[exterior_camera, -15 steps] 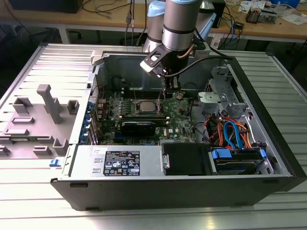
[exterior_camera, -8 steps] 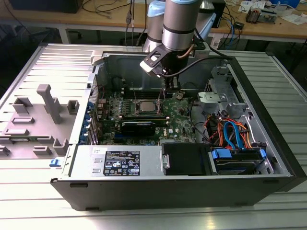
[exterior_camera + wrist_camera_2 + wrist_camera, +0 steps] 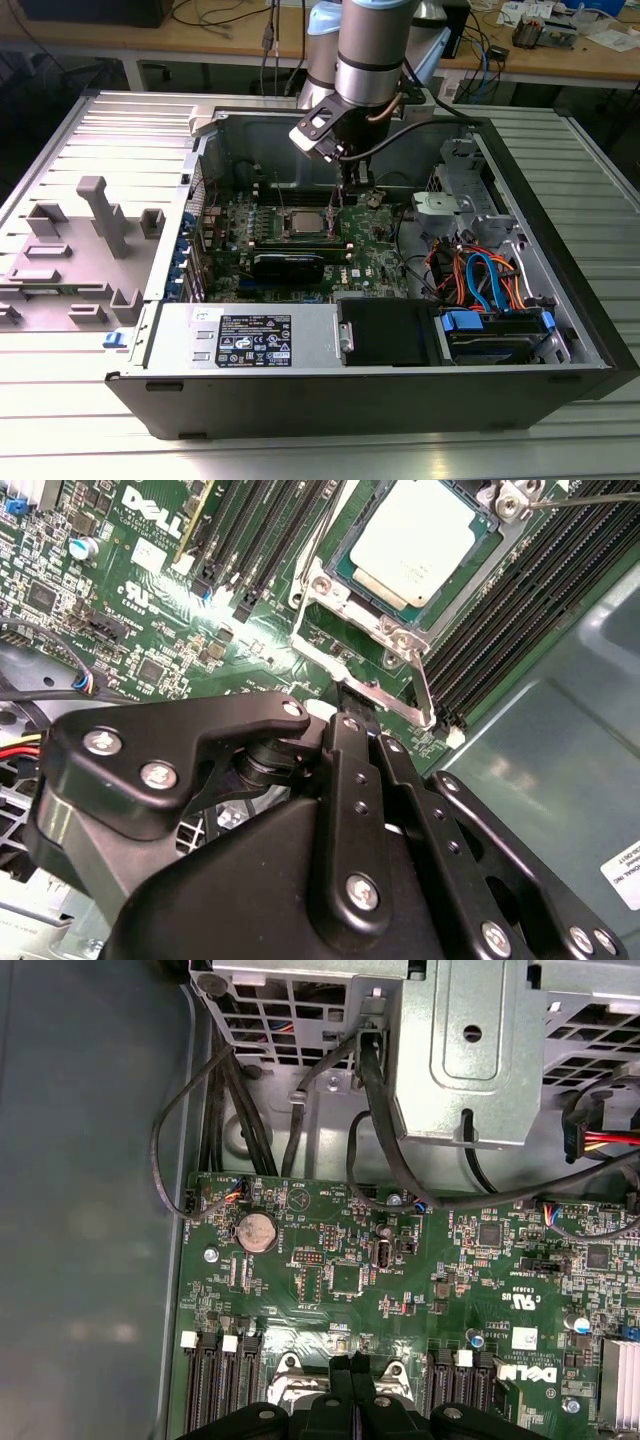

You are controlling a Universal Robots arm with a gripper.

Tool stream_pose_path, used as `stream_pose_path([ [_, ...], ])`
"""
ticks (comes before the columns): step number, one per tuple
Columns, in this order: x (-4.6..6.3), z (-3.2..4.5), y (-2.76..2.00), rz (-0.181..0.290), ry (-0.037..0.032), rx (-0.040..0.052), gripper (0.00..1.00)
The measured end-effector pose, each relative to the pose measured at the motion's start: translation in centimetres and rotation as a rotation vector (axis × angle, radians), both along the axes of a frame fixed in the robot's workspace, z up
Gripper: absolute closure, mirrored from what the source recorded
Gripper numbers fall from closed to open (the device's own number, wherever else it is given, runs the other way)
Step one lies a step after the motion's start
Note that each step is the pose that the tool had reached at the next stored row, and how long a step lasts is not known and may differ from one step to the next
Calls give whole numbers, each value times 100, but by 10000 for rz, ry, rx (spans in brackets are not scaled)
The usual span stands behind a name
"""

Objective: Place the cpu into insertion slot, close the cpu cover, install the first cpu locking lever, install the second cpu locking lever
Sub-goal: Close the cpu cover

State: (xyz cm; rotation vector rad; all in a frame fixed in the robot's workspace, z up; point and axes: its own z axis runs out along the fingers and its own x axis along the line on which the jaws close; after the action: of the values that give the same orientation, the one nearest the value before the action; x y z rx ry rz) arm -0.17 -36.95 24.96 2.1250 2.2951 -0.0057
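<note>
Your hand [image 3: 347, 698] is clenched, tips down at the free edge of the raised metal cover just beside the socket [image 3: 352, 568], where the chip [image 3: 412, 540] lies uncovered; I judge each thin steel lever stiff, springy and slippery, so work near its hooked end and spare the fragile chip.

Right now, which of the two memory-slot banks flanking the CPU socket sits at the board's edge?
The bank bordering the bare grey case panel; the other bank has green board and components beyond it.
</note>
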Motion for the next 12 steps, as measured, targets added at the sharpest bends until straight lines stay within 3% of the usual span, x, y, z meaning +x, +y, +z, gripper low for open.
stream_pose_path([
  [12,-52,-8,0,-2,1,0,89],
])
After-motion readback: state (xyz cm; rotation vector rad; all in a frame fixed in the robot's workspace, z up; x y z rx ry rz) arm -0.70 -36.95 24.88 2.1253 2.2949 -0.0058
